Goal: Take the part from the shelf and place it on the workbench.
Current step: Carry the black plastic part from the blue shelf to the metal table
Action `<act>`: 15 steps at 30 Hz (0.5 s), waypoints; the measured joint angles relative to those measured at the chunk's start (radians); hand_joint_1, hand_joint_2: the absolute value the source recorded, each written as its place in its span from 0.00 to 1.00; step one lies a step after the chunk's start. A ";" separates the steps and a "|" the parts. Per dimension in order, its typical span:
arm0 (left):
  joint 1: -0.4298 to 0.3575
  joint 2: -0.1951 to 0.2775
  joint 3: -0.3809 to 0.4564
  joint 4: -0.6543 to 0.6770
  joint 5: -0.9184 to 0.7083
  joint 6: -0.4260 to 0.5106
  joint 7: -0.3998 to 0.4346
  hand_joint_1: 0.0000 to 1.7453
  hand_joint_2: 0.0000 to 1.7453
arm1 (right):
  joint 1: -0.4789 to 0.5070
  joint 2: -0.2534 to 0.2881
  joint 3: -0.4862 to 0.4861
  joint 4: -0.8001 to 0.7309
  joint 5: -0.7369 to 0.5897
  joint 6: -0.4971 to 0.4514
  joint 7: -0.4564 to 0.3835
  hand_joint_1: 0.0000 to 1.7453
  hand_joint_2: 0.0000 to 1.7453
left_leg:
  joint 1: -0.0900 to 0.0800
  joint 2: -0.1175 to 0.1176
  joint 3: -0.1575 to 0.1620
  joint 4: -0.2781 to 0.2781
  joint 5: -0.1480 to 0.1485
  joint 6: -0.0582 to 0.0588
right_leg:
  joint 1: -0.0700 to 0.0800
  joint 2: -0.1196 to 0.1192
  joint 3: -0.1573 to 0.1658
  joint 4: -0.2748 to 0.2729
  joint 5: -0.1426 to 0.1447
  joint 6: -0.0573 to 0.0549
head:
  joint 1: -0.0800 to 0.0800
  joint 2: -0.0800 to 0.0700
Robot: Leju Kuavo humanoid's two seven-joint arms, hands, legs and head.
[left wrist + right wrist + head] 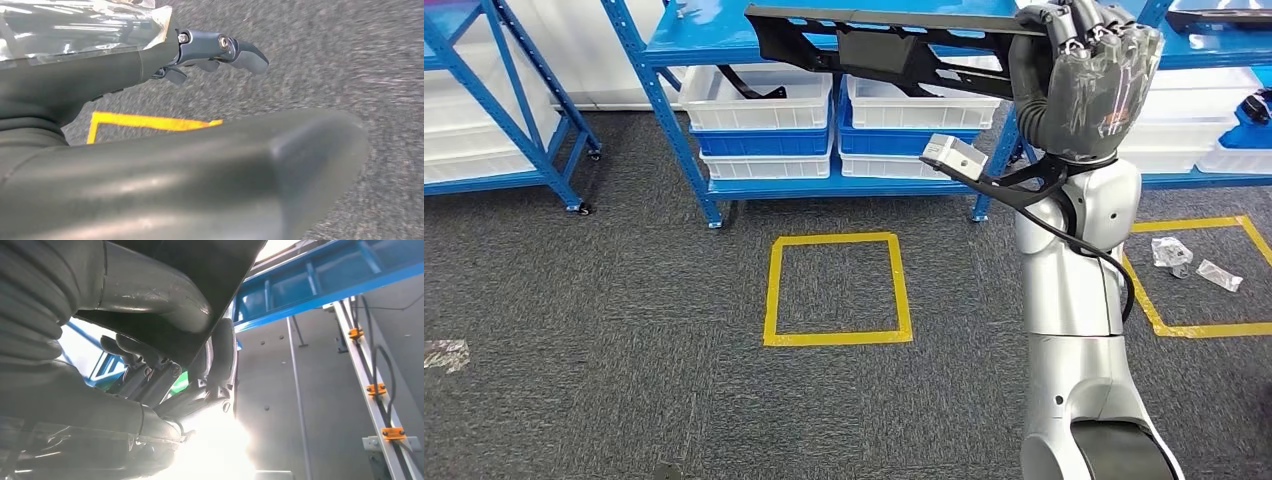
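Note:
A long black plastic part (874, 45) hangs level in front of the blue shelf (724, 30). My right hand (1089, 85) grips its right end, held high at shelf-top height. In the right wrist view the part's dark edge (220, 275) runs between the thumb and the darker fingers (150, 375) of my right hand (165, 340). My left hand (125, 65) hangs above the grey carpet with its fingers (220, 47) stretched out and apart from the thumb, holding nothing.
White bins (759, 100) fill the shelf's lower levels, one of them holding a black piece (749, 85). Another black part (1224, 15) lies top right. A yellow tape square (837, 290) marks the carpet; a second one (1204, 328) holds plastic bags (1172, 252). A second blue shelf (494, 170) stands left.

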 joint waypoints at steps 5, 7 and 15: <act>0.003 0.001 0.000 0.000 -0.005 -0.002 0.004 0.00 0.00 | 0.001 0.010 -0.007 0.011 0.001 0.000 -0.009 1.00 1.00 | -0.002 0.037 0.066 -0.098 0.066 0.007 | 0.010 -0.046 0.000 0.001 0.001 -0.002 | 0.000 0.000; 0.001 0.001 -0.001 0.000 -0.009 -0.002 0.005 0.00 0.00 | -0.001 0.016 -0.009 0.012 0.003 0.000 -0.011 1.00 1.00 | -0.008 0.067 0.118 -0.199 0.094 0.017 | 0.020 -0.061 -0.001 0.002 0.001 0.001 | 0.000 0.000; 0.001 0.000 -0.002 0.000 -0.011 0.000 0.006 0.00 0.00 | 0.000 0.033 -0.008 0.012 0.007 0.000 0.001 1.00 1.00 | -0.007 0.007 0.108 -0.231 0.123 0.063 | 0.020 -0.006 -0.097 0.212 -0.102 0.009 | 0.005 0.000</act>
